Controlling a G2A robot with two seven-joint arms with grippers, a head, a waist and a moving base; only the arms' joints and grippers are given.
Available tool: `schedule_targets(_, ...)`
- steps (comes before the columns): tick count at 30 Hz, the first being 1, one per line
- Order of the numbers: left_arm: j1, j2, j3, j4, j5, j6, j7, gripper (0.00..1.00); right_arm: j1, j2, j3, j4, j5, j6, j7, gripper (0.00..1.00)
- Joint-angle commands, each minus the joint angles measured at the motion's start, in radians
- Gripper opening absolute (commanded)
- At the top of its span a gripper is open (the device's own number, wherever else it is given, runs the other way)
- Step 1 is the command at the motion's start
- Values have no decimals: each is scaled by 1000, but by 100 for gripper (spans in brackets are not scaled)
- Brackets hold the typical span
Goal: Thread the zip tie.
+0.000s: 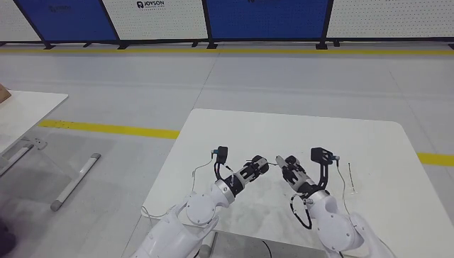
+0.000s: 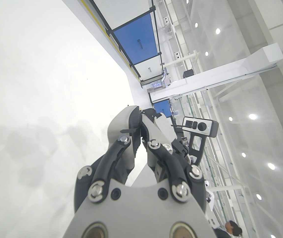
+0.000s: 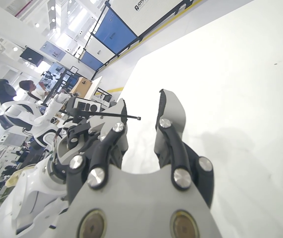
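Note:
My left gripper (image 2: 140,115) is shut on a thin black zip tie (image 2: 128,131); a short stub of it sticks out beside the pads. In the right wrist view the zip tie (image 3: 111,115) runs out from the left gripper (image 3: 82,115), and its small head (image 3: 138,118) ends in the gap between my right gripper's fingers. The right gripper (image 3: 142,97) is open and does not touch the head. From above, the left gripper (image 1: 257,164) and right gripper (image 1: 285,163) face each other tip to tip, a little above the near middle of the white table (image 1: 284,127).
A second thin strip (image 1: 347,176), maybe another zip tie, lies flat on the table to the right of the right arm. The right arm's camera bracket (image 2: 200,126) stands behind the right gripper. A second white table (image 1: 28,109) stands at the far left.

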Motion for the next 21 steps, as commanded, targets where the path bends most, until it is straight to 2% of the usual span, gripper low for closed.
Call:
schedule_targets(1,0,0,0,0,0,0,0,0,-6,0,4,-3,-5,-3,2,29)
schedule_targets(5,0,0,0,0,0,0,0,0,-13,1,13,-6,-13,-6,0,26)
schedule_targets(7,0,0,0,0,0,0,0,0,-17,0,17,-9,-17,-6,-5,21)
schedule_targets(9,0,0,0,0,0,0,0,0,-21,0,20,-12,-22,-6,-5,12)
schedule_targets(10,0,0,0,0,0,0,0,0,-23,0,21,-13,-24,-6,-3,0)
schedule_targets(21,0,0,0,0,0,0,0,0,0,-5,12,-8,-34,-14,53,0)
